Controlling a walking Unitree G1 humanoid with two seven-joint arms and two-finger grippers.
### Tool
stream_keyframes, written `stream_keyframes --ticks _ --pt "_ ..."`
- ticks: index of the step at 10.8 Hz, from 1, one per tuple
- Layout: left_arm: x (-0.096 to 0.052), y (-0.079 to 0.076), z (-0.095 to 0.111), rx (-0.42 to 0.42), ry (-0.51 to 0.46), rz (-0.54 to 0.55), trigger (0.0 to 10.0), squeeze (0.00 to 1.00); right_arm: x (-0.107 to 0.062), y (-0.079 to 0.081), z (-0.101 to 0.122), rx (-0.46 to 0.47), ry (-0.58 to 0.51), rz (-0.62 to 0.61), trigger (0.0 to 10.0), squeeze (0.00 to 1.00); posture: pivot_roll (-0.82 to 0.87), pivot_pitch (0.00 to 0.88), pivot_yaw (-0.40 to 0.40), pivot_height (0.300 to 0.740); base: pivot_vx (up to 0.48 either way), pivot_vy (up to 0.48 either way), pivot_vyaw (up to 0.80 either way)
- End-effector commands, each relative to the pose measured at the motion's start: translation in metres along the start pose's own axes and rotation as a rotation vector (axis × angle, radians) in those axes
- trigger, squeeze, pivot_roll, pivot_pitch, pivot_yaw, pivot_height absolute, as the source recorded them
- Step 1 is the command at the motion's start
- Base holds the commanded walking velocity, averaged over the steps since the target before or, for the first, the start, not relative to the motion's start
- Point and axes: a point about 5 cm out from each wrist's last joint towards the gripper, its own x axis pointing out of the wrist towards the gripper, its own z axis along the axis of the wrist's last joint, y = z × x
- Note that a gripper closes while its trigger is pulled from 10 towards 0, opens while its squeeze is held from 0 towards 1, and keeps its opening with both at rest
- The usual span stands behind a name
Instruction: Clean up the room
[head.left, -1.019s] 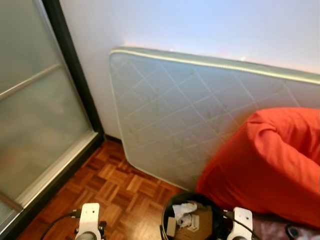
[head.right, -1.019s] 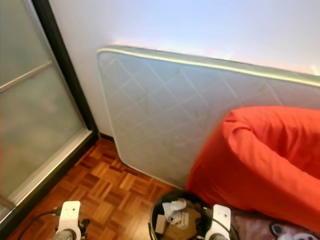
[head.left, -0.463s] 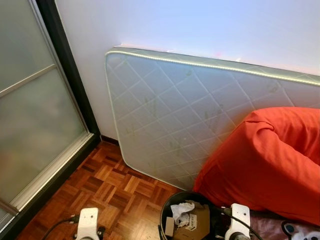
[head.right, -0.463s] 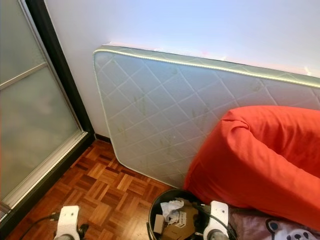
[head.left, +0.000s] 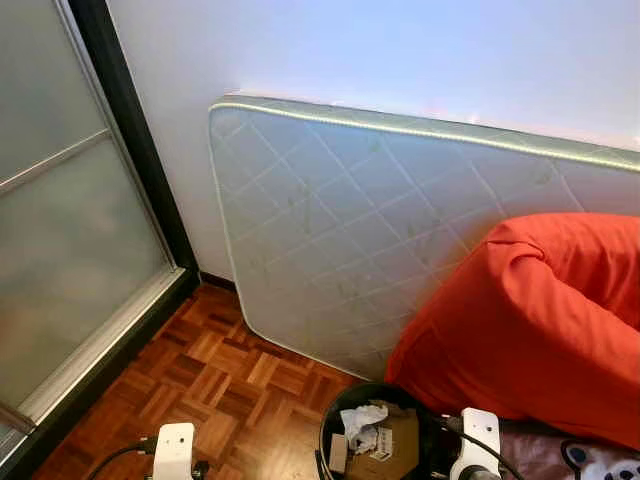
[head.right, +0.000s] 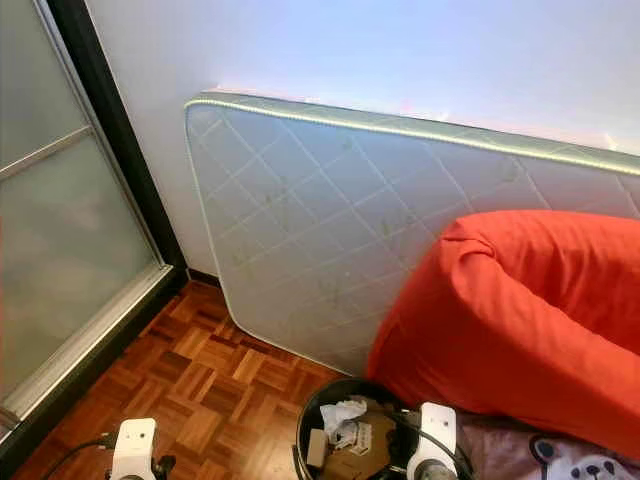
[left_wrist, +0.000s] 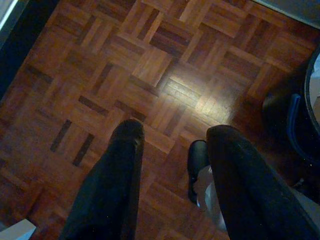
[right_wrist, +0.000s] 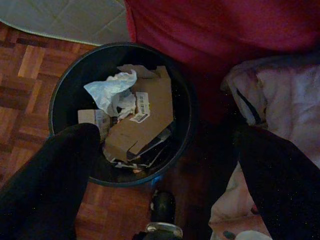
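Note:
A black round bin (head.left: 372, 440) stands on the parquet at the bottom middle, holding crumpled white paper (right_wrist: 111, 90) and flattened cardboard (right_wrist: 140, 125). My right gripper (right_wrist: 165, 150) hangs open above the bin's rim, with nothing between its fingers. My left gripper (left_wrist: 172, 135) is open over bare parquet to the left of the bin, holding nothing. The two wrists show as white blocks at the bottom edge of the eye views: the left wrist (head.left: 174, 452) and the right wrist (head.left: 478, 445).
A quilted white mattress (head.left: 380, 230) leans on the wall. An orange beanbag (head.left: 540, 320) rests against it on the right, with a pale printed blanket (right_wrist: 280, 100) beside the bin. A frosted sliding door (head.left: 70, 230) with a black frame stands on the left. Parquet floor (head.left: 220, 380) lies between.
The view has shifted slightly, so the camera moved a little. Both arms hang about as high as before in the picture; the bin and its contents stay the same.

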Motion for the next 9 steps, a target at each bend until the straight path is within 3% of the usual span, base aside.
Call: stream_keyframes --ticks 1,7,9 --pt "-0.0005 -0.0022 -0.0049 0.003 0.031 -0.007 10.0 0.0 -0.0004 -0.0008 -0.002 0.007 0.007 -0.005 10.0 0.0 0.16 0.0 -0.019 0.74 -0.266 0.0 0.0" --pt "-0.0005 0.0001 -0.0046 0.011 0.031 -0.001 10.0 0.0 -0.0012 -0.001 -0.006 0.021 0.016 -0.011 10.0 0.0 0.17 0.002 -0.011 0.74 -0.266 0.0 0.0" --pt "-0.0006 0.0 -0.0049 0.014 0.032 -0.002 10.0 0.0 -0.0017 -0.0024 -0.0075 0.022 0.019 -0.015 10.0 0.0 0.17 0.007 -0.014 0.74 0.0 0.0 0.0"
